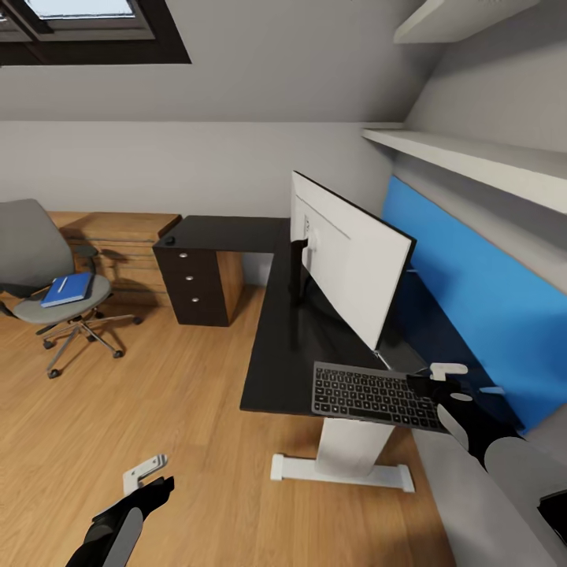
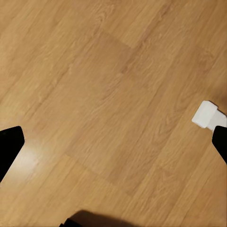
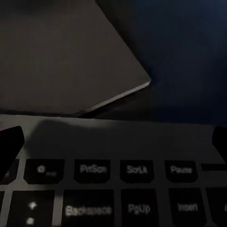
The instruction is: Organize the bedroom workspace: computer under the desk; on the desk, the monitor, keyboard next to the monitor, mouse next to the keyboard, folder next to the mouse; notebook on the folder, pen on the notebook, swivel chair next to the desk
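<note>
Head view: our right gripper grips the slim dark-keyed keyboard at the glossy black desk's near end; we should lower it flat beside the white-backed monitor. Left gripper hangs open.

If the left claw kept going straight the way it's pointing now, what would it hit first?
Most likely the bare wood floor. The left claw hangs low beside the desk, and its wrist view looks straight at floorboards with nothing between. How far off the floor lies is unclear.
</note>
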`<state>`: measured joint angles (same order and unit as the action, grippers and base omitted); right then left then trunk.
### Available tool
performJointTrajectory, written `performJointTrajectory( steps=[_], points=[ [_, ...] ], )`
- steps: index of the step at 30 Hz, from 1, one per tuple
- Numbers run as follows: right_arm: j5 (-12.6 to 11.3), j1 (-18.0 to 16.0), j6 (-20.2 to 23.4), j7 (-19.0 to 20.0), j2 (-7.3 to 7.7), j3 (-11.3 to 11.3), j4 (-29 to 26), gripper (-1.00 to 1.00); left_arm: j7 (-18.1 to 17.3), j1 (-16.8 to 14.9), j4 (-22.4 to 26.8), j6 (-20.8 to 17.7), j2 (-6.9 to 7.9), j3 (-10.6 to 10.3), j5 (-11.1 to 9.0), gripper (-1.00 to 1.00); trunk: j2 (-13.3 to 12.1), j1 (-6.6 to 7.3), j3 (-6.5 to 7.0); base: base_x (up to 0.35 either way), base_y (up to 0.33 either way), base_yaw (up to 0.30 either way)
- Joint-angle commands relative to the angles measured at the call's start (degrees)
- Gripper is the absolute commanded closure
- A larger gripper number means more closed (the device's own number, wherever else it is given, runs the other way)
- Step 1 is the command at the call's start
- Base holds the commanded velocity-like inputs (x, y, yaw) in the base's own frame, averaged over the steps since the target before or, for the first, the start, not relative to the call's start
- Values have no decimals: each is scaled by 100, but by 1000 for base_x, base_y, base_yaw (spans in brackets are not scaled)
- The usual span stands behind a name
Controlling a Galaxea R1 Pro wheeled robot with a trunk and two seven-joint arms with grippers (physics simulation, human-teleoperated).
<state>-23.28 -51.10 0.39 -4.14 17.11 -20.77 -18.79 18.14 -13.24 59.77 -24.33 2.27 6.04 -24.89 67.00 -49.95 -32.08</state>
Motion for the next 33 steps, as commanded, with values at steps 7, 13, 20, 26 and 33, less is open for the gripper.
performJointTrajectory(
  steps=[7, 13, 20, 26, 33],
  points=[
    [-107, 4, 5, -17, 3, -94, 165, -100, 40, -3, 4, -19, -6, -8, -60, -100, 3, 0, -7, -120, 88, 0],
    [-105, 4, 6, -17, 3, -94, 165, -100, 40, -3, -2, -19, -14, -14, -60, -100, 3, 0, -7, -81, 54, 0],
    [-106, 4, 10, -17, 3, -94, 155, -100, 40, -3, -9, -19, -16, -15, -60, -100, 3, 0, -7, -4, 2, 0],
    [-107, 4, 13, -17, 3, -94, 156, -100, 40, -3, -9, -19, -17, -15, -60, -100, 3, 0, -7, 0, 0, 0],
    [-107, 4, 12, -17, 3, -94, 156, -100, 40, -3, -15, -19, -24, -15, -60, -100, 3, 0, -7, 0, 0, 0]
  ],
)
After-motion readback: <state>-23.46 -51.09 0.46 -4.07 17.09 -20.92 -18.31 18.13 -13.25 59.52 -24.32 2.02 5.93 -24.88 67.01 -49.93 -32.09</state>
